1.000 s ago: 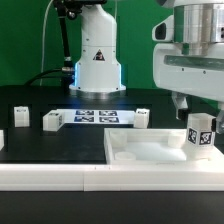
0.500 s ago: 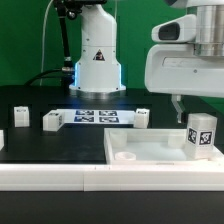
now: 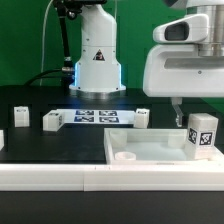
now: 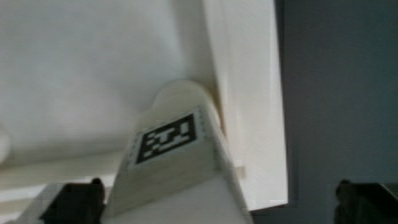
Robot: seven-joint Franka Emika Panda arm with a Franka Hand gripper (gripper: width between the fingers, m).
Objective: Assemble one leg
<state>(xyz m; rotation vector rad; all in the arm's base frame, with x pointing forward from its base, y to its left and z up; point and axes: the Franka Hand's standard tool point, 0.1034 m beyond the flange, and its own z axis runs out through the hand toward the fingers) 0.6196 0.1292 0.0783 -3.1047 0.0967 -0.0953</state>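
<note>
A leg (image 3: 203, 136), a small white block with a black-and-white tag, stands upright on the near right corner of the large white panel (image 3: 150, 146). My gripper (image 3: 196, 106) hangs just above it, open and empty. One grey finger (image 3: 178, 113) shows to the exterior view's left of the leg. In the wrist view the leg (image 4: 169, 140) rises between my two spread fingertips (image 4: 80, 203), touching neither. The gripper (image 4: 222, 206) is off-centre over the leg, with the panel (image 4: 89, 70) beneath.
Three more legs (image 3: 20, 115) (image 3: 52, 121) (image 3: 143, 117) lie on the black table behind the panel, and another shows at the exterior view's left edge (image 3: 2, 141). The marker board (image 3: 95, 116) lies in front of the robot base (image 3: 97, 60).
My gripper has shifted slightly over the leg, which was between its fingers a second ago. The leg stays standing on the panel.
</note>
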